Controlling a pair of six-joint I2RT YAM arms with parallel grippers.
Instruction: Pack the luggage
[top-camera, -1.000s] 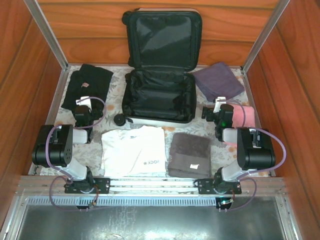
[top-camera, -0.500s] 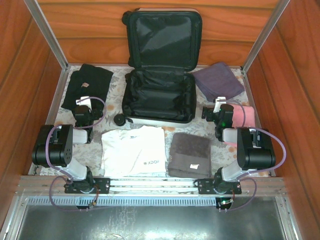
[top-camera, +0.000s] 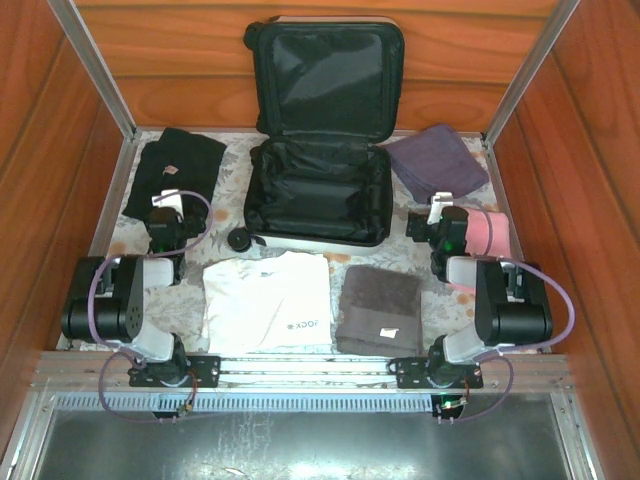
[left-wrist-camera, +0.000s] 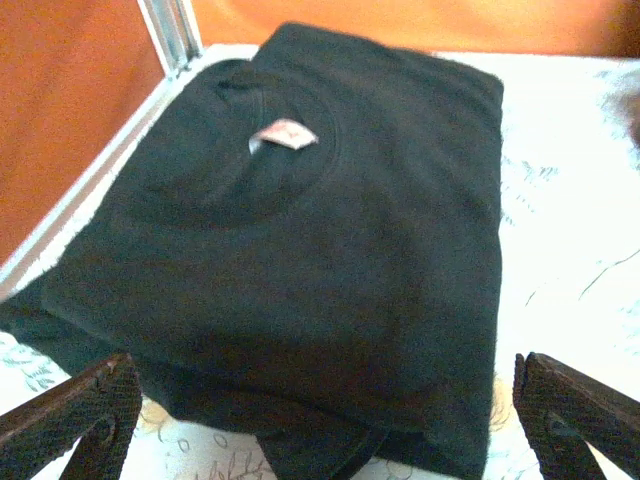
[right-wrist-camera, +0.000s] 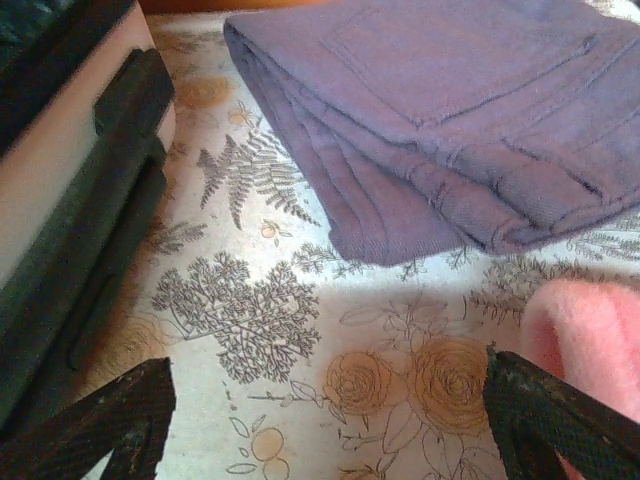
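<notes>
The luggage lies open at the back centre, its black-lined lid propped against the wooden wall; its white shell and black side handle show at the left of the right wrist view. My left gripper is open just short of a folded black garment, whose near edge lies between the fingers. My right gripper hangs open over the flowered cloth, with nothing between its jaws. A folded purple garment lies ahead of it, and a pink roll touches its right finger.
A folded white T-shirt and a brown-grey towel lie at the front centre between the arms. Wooden walls and metal rails close in the table on three sides. The black garment sits near the left rail.
The left gripper has stayed about where it was. The right gripper has closed slightly.
</notes>
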